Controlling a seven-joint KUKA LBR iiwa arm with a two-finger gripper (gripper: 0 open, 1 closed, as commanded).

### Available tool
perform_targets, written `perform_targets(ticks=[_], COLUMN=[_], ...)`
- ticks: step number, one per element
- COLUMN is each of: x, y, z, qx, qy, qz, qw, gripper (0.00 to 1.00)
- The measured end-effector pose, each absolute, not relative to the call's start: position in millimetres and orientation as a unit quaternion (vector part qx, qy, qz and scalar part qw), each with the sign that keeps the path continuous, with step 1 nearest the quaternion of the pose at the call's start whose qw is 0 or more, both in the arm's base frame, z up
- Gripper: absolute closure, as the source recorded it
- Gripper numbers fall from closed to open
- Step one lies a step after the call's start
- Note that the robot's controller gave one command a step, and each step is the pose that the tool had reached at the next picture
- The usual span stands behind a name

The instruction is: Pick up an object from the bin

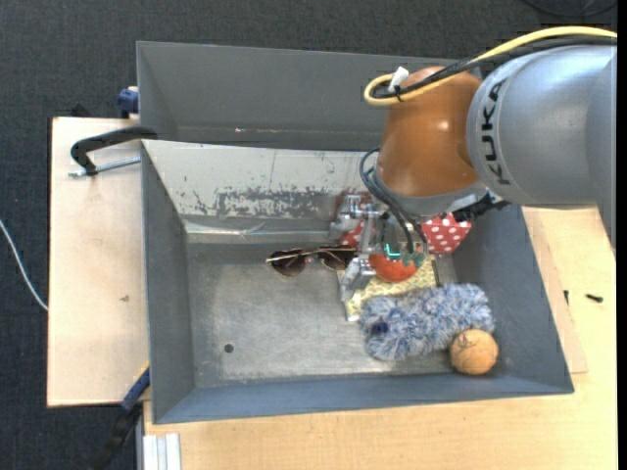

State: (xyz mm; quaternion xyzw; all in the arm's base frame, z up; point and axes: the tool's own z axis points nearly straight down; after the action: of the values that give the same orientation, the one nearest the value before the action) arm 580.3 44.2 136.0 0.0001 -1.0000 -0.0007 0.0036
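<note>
This looks like a robotics lab, a test cell rather than a home or a shop. A heavy silver industrial arm [549, 135] with KUKA lettering [493, 135] down its side reaches in, a glossy orange cover [426, 135] at its wrist and a yellow cable [529, 42] looping over it. Under it stands a plain grey metal bin [255, 86], its back wall scuffed and scratched. The things inside have no common use: brown sunglasses [309, 258], a fuzzy blue-grey bundle [426, 319], a small tan ball [474, 351] and a red piece with white dots [446, 231]. They read as test objects. Dark, office-type carpet [59, 37] covers the floor around the setup.
</note>
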Motion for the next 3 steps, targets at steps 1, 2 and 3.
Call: perform_targets(ticks=[1,2,3], x=[581.7,601.5,601.5], y=[44,37,37], z=[140,75,75], qx=[0.0,-0.098,-0.098], qy=[-1.0,-0.995,-0.995], qz=[-0.001,-0.001,-0.001], qw=[0.0,0.006,0.006], gripper=[0.0,1.0,1.0])
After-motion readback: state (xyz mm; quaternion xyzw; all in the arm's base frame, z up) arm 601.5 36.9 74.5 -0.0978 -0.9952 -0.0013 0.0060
